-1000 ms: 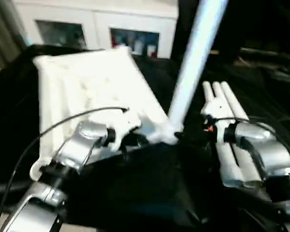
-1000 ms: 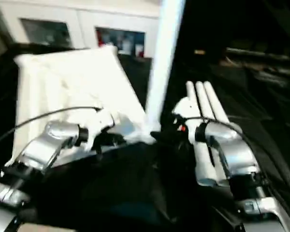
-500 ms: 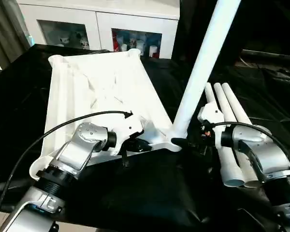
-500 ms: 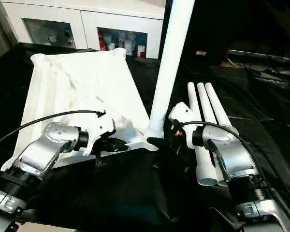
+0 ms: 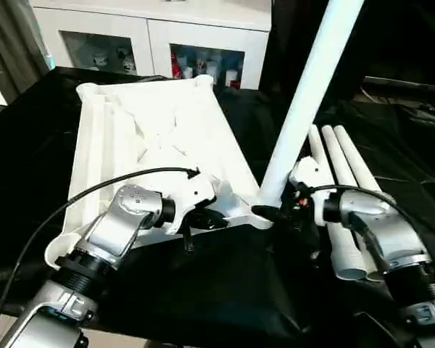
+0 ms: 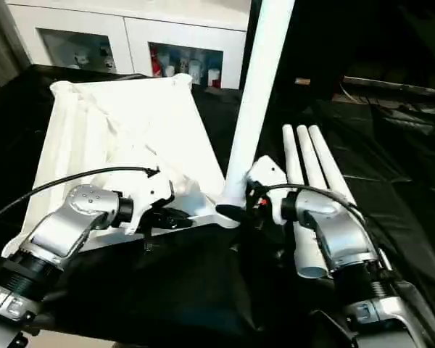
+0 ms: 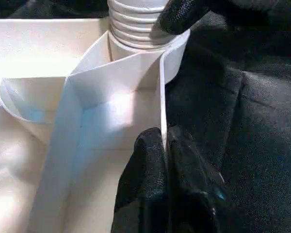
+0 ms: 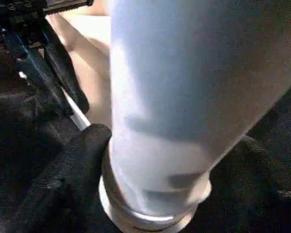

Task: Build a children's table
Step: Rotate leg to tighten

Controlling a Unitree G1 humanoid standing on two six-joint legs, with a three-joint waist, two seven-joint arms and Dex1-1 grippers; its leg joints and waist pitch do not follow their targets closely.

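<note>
Head views, lower centre of the frame: the right gripper (image 5: pixel 279 212) sits at the foot of the standing leg (image 5: pixel 309 87), which rises from the near right corner socket (image 5: pixel 259 214) of the tabletop (image 5: pixel 152 138) toward the upper right of the frame. Compared with a second ago, when the picture was smeared by camera movement, the view is now steady and the leg stands at much the same lean. The right wrist view places one black finger (image 8: pixel 68 179) against the leg's base with the other finger (image 8: pixel 262 160) on its far side; whether they already press the tube cannot be told. The likely reading is that the leg is being taken hold of at its base for seating or turning into the socket.

The left gripper (image 7: pixel 164 160) is closed on the thin edge wall of the tabletop just beside that socket, evidently steadying the part; the same view shows the leg's ribbed end (image 7: pixel 136 26) entering the socket from above.

The tabletop lies underside up on the black cloth (image 5: pixel 225 290), filling the centre left of the frame. Three spare legs (image 5: pixel 341 188) lie side by side at right, beside the right arm.

Containers: of the round corner sockets, only the near right one holds a leg. A white cabinet (image 5: pixel 152 36) across the upper left holds small items behind glass.
</note>
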